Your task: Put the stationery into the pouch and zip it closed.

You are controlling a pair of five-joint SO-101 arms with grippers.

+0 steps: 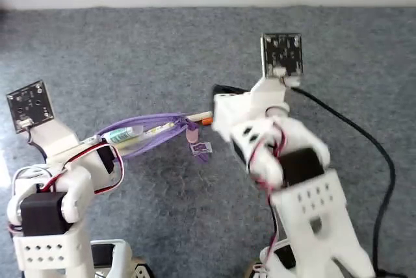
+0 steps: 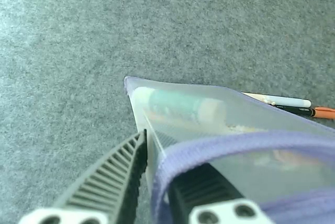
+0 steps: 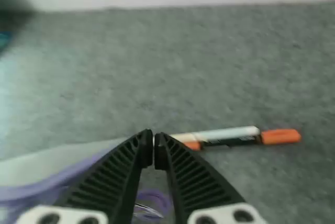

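now, left jaws pinching pouch [image 2: 225, 114], pens [image 3: 230, 136] beside

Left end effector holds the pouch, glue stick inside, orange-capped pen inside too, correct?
No: the orange-capped pen lies on the carpet outside the pouch, per the right wrist view. The left end effector does hold the pouch, glue stick inside.

Translucent purple-edged pouch [image 2: 220, 122] open, orange-capped pens [image 3: 235, 135] just beside
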